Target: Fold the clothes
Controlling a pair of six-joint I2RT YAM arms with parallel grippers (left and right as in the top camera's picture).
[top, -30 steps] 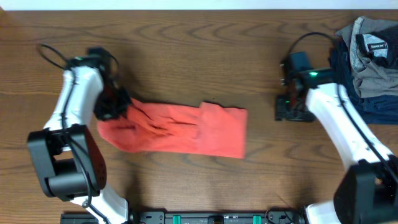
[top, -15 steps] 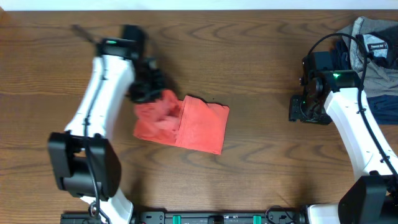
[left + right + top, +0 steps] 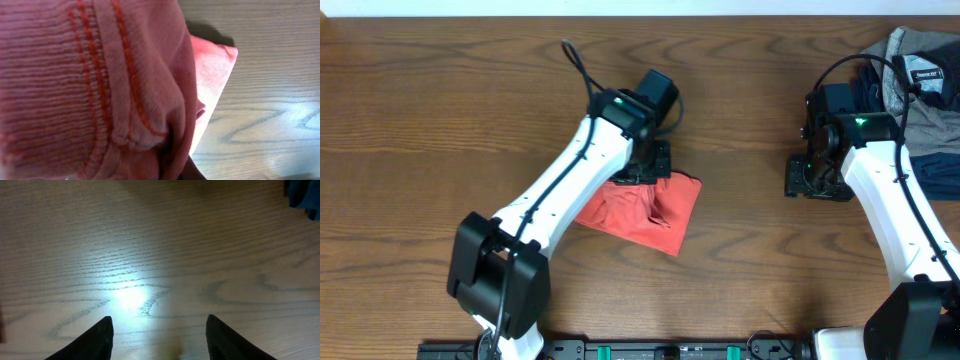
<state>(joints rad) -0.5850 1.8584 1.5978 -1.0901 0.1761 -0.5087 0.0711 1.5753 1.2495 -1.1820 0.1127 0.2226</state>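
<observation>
The coral-red T-shirt (image 3: 645, 212) lies folded into a small bundle at the table's middle. My left gripper (image 3: 648, 168) is at the bundle's far edge, shut on the shirt's ribbed hem, which fills the left wrist view (image 3: 90, 85); its fingers are hidden by the cloth. My right gripper (image 3: 812, 180) is open and empty over bare wood at the right, its two dark fingertips (image 3: 85, 342) wide apart. The grey-brown garment (image 3: 920, 80) and the navy blue garment (image 3: 910, 165) lie heaped at the far right.
The wooden table (image 3: 440, 120) spreads to the left and front of the bundle. A corner of navy blue cloth (image 3: 305, 197) shows at the top right of the right wrist view. The arm bases stand along the front edge.
My left gripper has carried the shirt's left end rightward over the rest, turning a long strip into a small folded bundle. The right arm moved slightly away early on, then stayed still.
</observation>
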